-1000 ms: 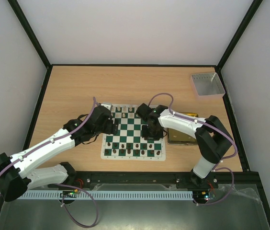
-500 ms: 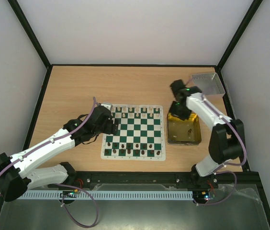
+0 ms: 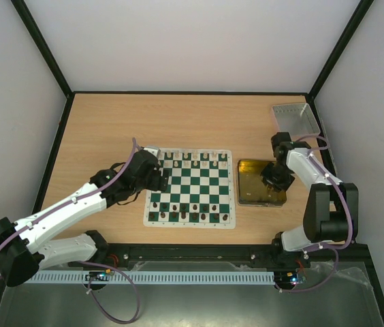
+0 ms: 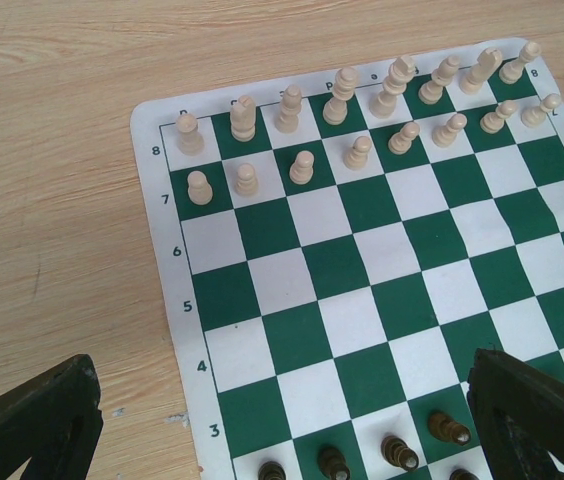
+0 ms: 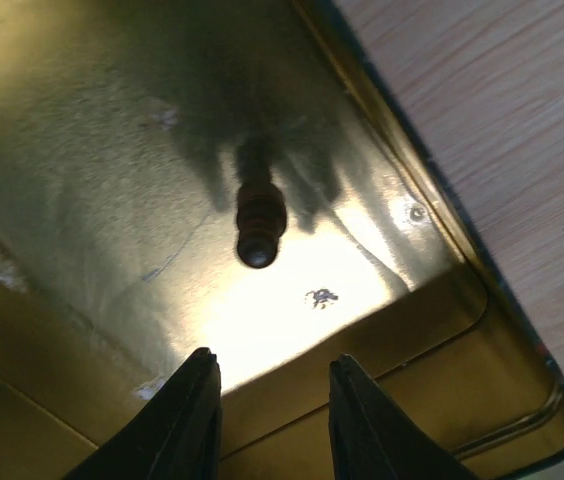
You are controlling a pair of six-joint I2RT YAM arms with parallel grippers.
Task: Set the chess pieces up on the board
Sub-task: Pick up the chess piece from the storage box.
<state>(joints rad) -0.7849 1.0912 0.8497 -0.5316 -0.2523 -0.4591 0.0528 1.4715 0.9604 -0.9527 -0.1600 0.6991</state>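
Left hand (image 4: 280, 400): spread wide and empty, parked over the board's left side, unmoved over the last second.
Board (image 3: 190, 185): flat on the desk (image 3: 110, 129) between my arms. Cream pieces (image 4: 362, 110) fill the two far rows and dark pieces (image 3: 188, 215) line the near edge (I can't settle whether that side is complete).
Change: my right hand (image 5: 274, 365) has left the board and moved over the yellow tray (image 5: 412, 330). I read that as one piece placed and the next fetch begun.
Right hand: fingers slightly parted, nothing between them, just short of the dark piece (image 5: 259, 225).
Dark piece: on the tray floor, seemingly standing upright. Its round head is nearest the fingers.
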